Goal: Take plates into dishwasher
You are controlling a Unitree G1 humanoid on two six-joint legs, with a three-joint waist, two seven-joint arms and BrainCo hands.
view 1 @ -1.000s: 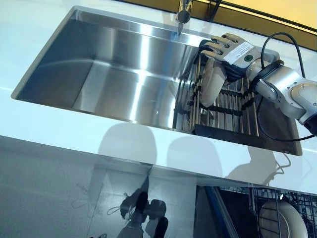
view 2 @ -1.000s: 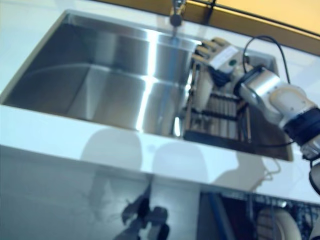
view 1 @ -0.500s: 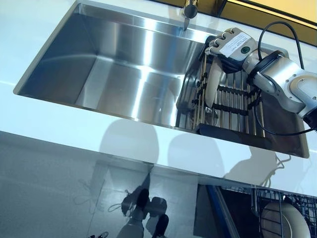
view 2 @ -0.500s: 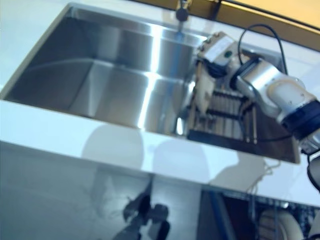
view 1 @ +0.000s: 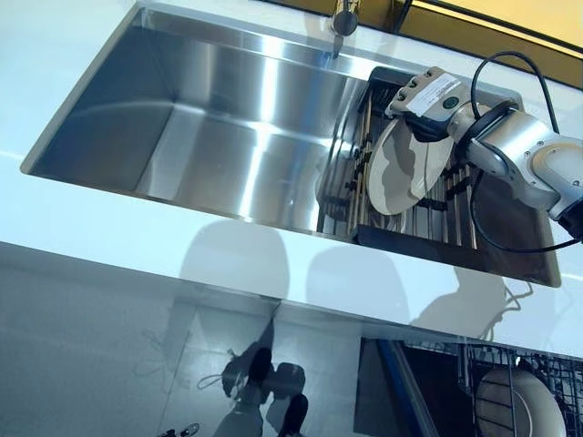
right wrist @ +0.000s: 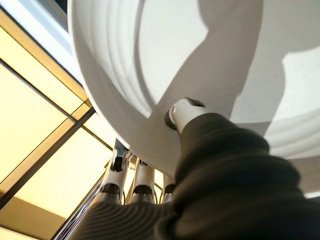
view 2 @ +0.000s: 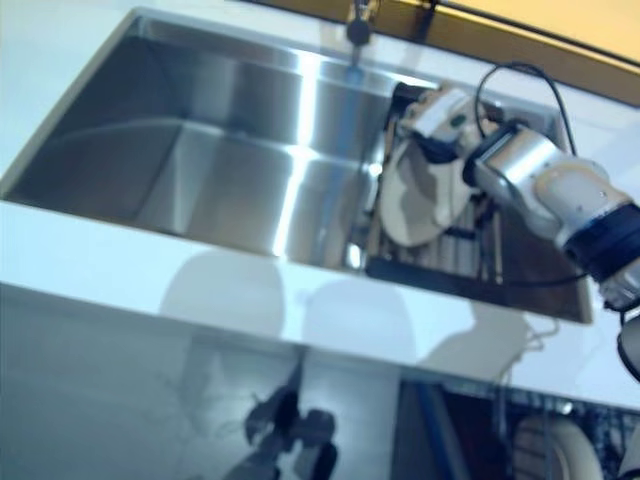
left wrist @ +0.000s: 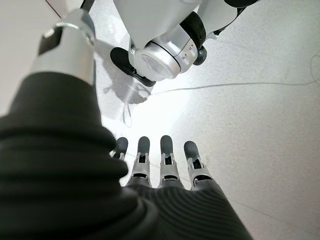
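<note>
While reaching in from the right over the sink, right hand pinching the top rim of a white plate, thumb on its face and fingers curled behind. Plate held tilted above the dark drying rack at the sink's right end, lower edge close to the bars. Wide open basin to the left. Tap just behind. Left hand hanging over the floor, fingers straight, holding nothing. Dishwasher rack below the counter, another plate in it.
</note>
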